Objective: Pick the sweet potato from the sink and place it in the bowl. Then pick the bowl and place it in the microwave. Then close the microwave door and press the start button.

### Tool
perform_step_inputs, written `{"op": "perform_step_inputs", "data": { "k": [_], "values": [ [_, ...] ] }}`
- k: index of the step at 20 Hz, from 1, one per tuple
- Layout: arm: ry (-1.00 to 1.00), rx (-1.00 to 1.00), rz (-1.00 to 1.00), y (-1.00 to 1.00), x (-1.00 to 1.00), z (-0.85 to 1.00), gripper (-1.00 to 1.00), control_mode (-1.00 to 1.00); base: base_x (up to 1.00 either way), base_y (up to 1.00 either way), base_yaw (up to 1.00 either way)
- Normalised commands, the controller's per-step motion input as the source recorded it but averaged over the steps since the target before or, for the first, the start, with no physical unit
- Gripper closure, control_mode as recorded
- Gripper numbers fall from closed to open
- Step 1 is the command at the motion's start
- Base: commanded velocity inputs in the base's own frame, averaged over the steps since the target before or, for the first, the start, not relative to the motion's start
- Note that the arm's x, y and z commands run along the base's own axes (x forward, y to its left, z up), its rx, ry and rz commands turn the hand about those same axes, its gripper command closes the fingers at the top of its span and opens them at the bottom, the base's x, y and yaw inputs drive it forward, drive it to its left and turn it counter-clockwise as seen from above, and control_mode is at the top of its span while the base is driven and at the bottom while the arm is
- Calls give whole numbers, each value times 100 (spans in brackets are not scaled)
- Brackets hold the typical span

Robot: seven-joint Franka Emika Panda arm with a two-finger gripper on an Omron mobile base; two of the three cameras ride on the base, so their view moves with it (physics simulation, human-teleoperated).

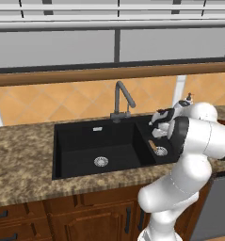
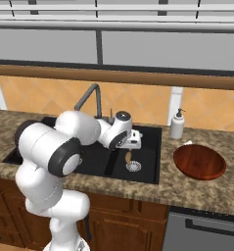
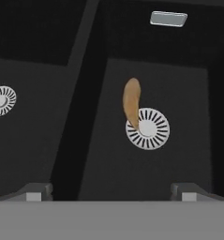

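Note:
The sweet potato (image 3: 131,101) lies in the small right basin of the black sink (image 1: 76,141), its tapered end resting on the round steel drain (image 3: 148,129). It also appears as a small tan tuber (image 1: 152,145) (image 2: 128,156) beside that drain. My gripper (image 3: 111,190) hangs open above the small basin, pointing down at the sweet potato, apart from it and holding nothing. The wooden bowl (image 2: 199,162) sits empty on the counter right of the sink. The microwave and its door are out of view.
A grey curved faucet (image 1: 121,101) rises behind the divider between the basins. A white soap dispenser (image 2: 176,125) stands at the back between sink and bowl. The large basin has its own drain (image 1: 100,161). A steel appliance front (image 2: 201,230) sits below the counter at right.

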Motion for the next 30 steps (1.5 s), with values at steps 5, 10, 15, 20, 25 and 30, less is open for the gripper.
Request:
{"op": "perform_step_inputs", "data": {
  "k": [5,10,15,20,25,30],
  "values": [
    [0,1,9,-8,38,-18,-100,-100,0,0,0],
    [0,3,14,-7,34,-24,-100,-100,0,0,0],
    [2,0,9,-1,35,-23,-100,-100,0,0,0],
    [3,0,4,-14,35,-27,-100,-100,0,0,0],
    [1,1,5,-21,31,-28,-100,-100,0,0,0],
    [2,0,3,0,22,-27,-100,-100,0,0,0]
  ]
}}
